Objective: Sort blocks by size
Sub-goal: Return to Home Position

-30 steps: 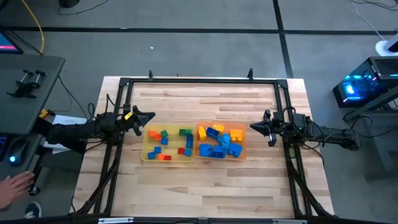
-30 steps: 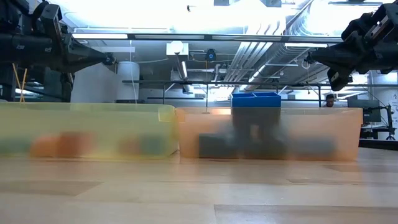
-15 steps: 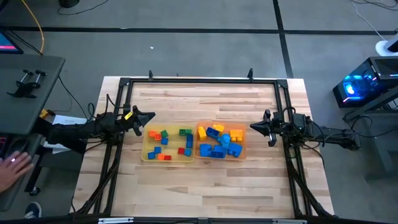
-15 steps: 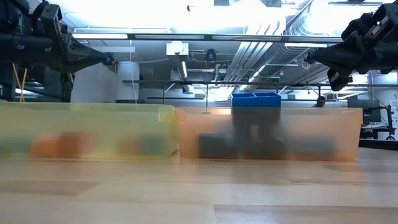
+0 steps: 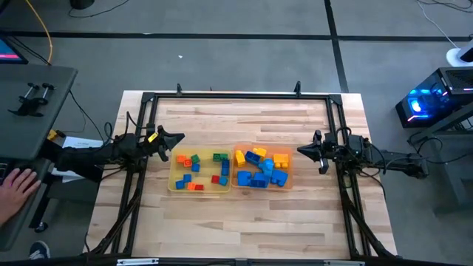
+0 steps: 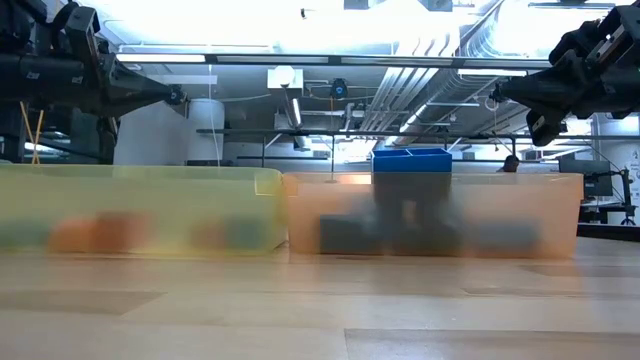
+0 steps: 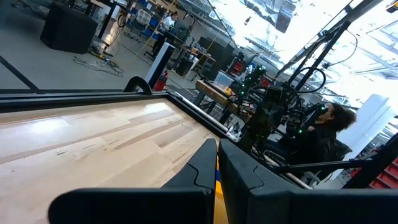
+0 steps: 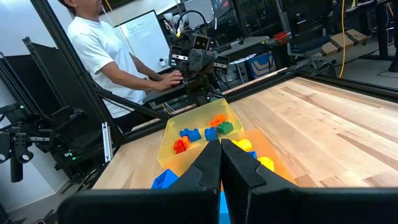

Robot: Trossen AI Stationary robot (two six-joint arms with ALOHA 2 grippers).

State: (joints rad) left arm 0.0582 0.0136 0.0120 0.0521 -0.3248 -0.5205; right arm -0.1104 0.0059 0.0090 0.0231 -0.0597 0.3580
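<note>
Two translucent trays sit side by side in the middle of the wooden table. The yellow tray point(image 5: 172, 171) on the left holds several tiny blocks point(image 5: 194, 164) in orange, blue, green and red. The orange tray point(image 5: 290, 171) on the right holds larger blue and yellow blocks point(image 5: 259, 177). My left gripper point(image 5: 181, 139) hovers level just left of the yellow tray's far corner, shut and empty point(image 7: 216, 163). My right gripper point(image 5: 299, 150) hovers level just right of the orange tray, also shut and empty point(image 8: 221, 152). Both stand above the trays' rims in the low view point(image 6: 178, 97) point(image 6: 497, 97).
A black frame point(image 5: 236, 96) runs round the table. Bare wood point(image 5: 236, 118) lies beyond the trays and in front of them point(image 5: 236, 222). A person in a white shirt point(image 8: 99, 50) stands at the table's left, one hand point(image 5: 15, 185) on a desk there.
Both grippers have kept still and the blocks have not moved. The person's hand beside the table's left has moved along the desk, toward the far side.
</note>
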